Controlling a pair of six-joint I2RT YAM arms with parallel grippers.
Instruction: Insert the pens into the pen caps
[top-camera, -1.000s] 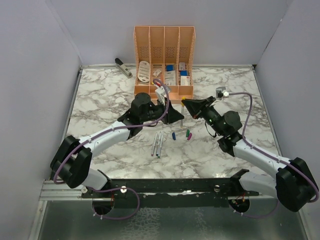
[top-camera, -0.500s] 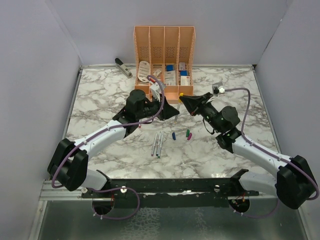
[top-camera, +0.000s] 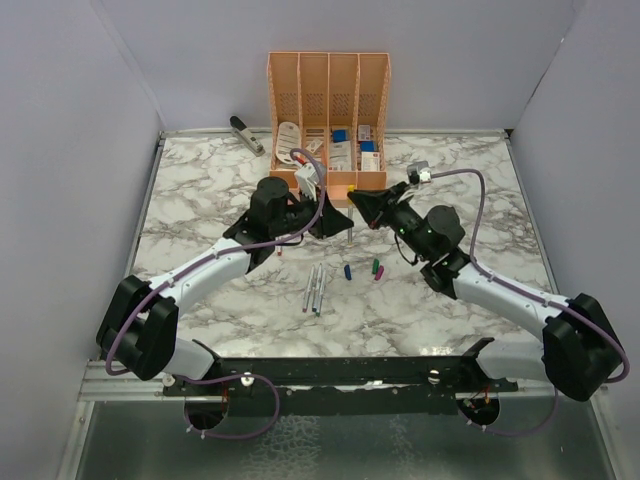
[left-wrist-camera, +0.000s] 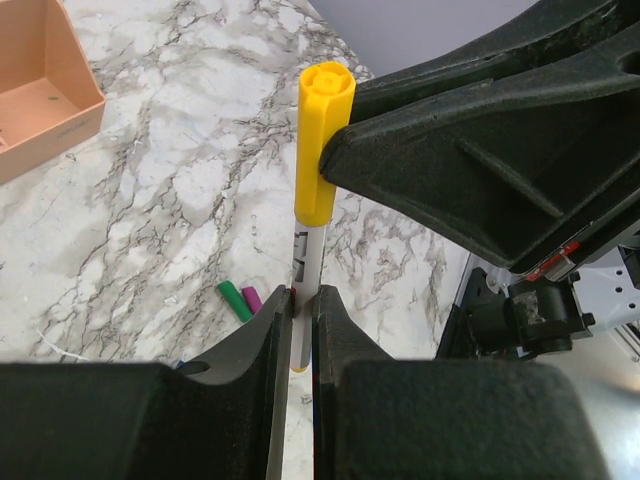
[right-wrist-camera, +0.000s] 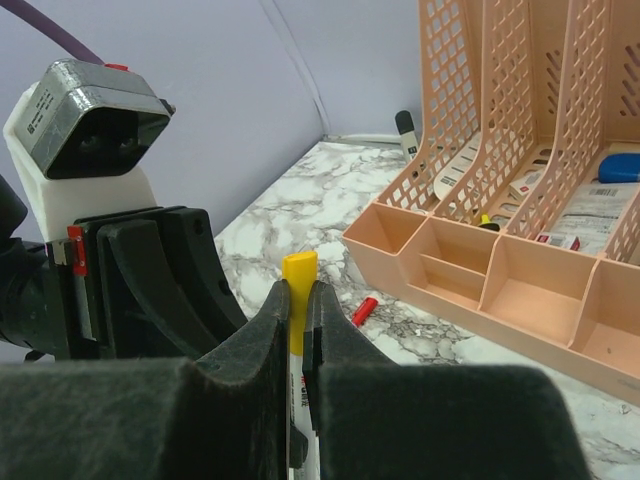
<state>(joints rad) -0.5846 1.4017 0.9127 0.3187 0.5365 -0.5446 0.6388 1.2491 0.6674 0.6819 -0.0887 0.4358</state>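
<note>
My left gripper (left-wrist-camera: 303, 300) is shut on an upright white pen (left-wrist-camera: 308, 255), held above the table. The yellow pen cap (left-wrist-camera: 325, 140) sits over the pen's upper end, and my right gripper (right-wrist-camera: 299, 295) is shut on that cap (right-wrist-camera: 298, 275). From above, the two grippers (top-camera: 335, 222) (top-camera: 362, 205) meet tip to tip in front of the organizer, with the yellow cap (top-camera: 351, 189) between them. Loose pens (top-camera: 316, 288) lie on the marble, with blue (top-camera: 347, 271), green (top-camera: 374, 266) and magenta (top-camera: 379, 273) caps nearby. A red cap (right-wrist-camera: 364, 311) lies near the organizer.
A peach desk organizer (top-camera: 328, 110) with several compartments stands at the back, close behind the grippers. A grey stapler (top-camera: 246, 134) lies at the back left. White walls enclose the marble table (top-camera: 470, 190) on three sides.
Both grippers have drifted together to the left and back toward the organizer, carrying the pen and the yellow cap. The things lying on the table have not moved.
</note>
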